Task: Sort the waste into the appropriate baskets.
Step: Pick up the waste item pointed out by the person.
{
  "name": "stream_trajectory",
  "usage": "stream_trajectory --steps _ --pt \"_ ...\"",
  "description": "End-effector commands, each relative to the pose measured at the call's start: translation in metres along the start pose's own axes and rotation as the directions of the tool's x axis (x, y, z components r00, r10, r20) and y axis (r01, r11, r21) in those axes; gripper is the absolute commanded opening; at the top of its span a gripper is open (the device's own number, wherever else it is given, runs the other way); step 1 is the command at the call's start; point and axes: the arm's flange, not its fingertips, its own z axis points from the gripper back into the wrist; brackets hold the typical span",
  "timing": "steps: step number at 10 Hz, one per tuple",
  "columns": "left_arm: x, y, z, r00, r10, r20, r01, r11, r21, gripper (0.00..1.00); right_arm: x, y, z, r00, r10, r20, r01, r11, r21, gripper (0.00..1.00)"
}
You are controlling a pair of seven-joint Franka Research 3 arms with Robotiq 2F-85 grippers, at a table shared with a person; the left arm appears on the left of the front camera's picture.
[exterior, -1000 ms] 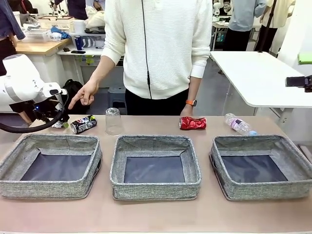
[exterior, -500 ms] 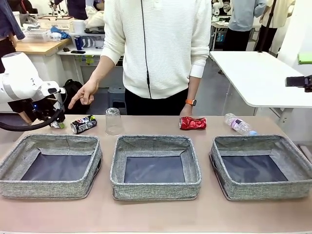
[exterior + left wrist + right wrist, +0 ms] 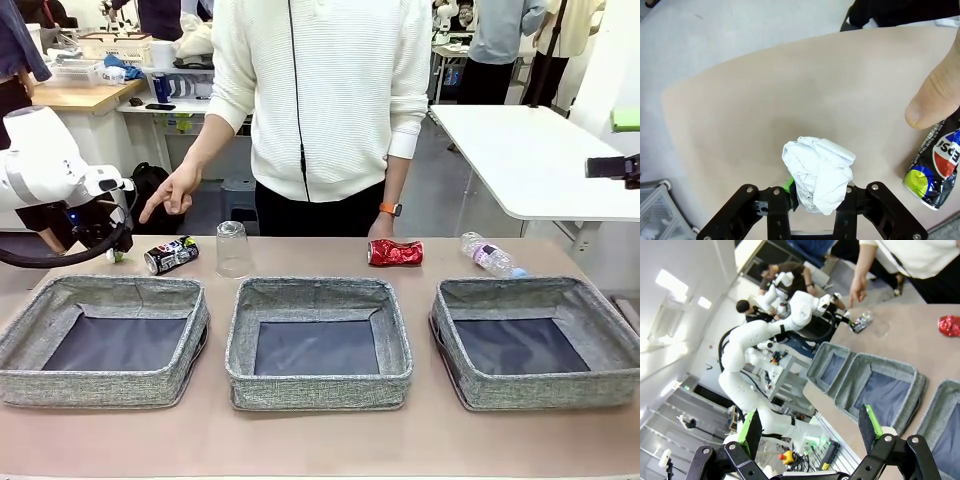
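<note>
**Left pincer** (image 3: 116,256): clamped shut on the crumpled white paper wad (image 3: 817,172), low over the counter (image 3: 320,440). The wad bulged forward past the green pads (image 3: 789,183), so the grip looked to sit on its rear part only.

**Left basket** (image 3: 25,325): just on the robot's side of that pincer, nothing in it. Judged the nearest drop point.

**Dark printed can** (image 3: 171,255): lying just to the right of the loaded pincer.

**Person's hand** (image 3: 172,195): forefinger pointing down, above the can.

**Clear plastic cup** (image 3: 233,248): upside down, farther right of the pincer.

**Middle basket** (image 3: 310,290), **right basket** (image 3: 535,288): well to its right, both bare inside.

**Crushed red can** (image 3: 395,252), **clear bottle** (image 3: 490,256): well apart from it, far right.

**Right pincer** (image 3: 810,427): jaws spread wide, holding nothing, raised high off the counter.

**Handling note:** the lift would best go straight up before any sideways travel, to clear the can and the finger. Soft paper could slip from a shallow hold, so slow carriage and release well inside the basket wall seemed wise.
</note>
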Motion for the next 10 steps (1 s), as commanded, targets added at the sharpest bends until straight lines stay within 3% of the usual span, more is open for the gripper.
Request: stream_trajectory --steps 1,4,5,8,10 --pt "0.000 -0.001 -0.002 1.000 0.018 -0.012 -0.017 0.999 0.047 0.00 0.004 0.000 -0.002 1.000 0.028 0.014 -0.029 0.999 0.018 1.00" --pt "-0.015 -0.007 0.023 0.999 0.041 -0.014 -0.039 0.992 0.117 0.00 0.004 0.000 -0.002 1.000 0.028 0.014 -0.029 0.999 0.018 1.00" --pt "-0.027 -0.008 0.040 0.996 0.070 -0.057 -0.062 0.989 0.136 0.00 0.004 0.000 -0.002 1.000 0.028 0.014 -0.029 0.999 0.018 1.00" --pt "-0.096 -0.005 0.147 0.990 0.121 -0.070 -0.113 0.987 0.115 0.00 0.004 0.000 -0.002 1.000 0.028 0.014 -0.029 0.999 0.018 1.00" --pt "-0.148 -0.034 0.224 0.999 0.049 0.021 -0.049 0.999 0.018 0.00 0.004 0.000 -0.002 1.000 0.028 0.014 -0.029 0.999 0.018 1.00"
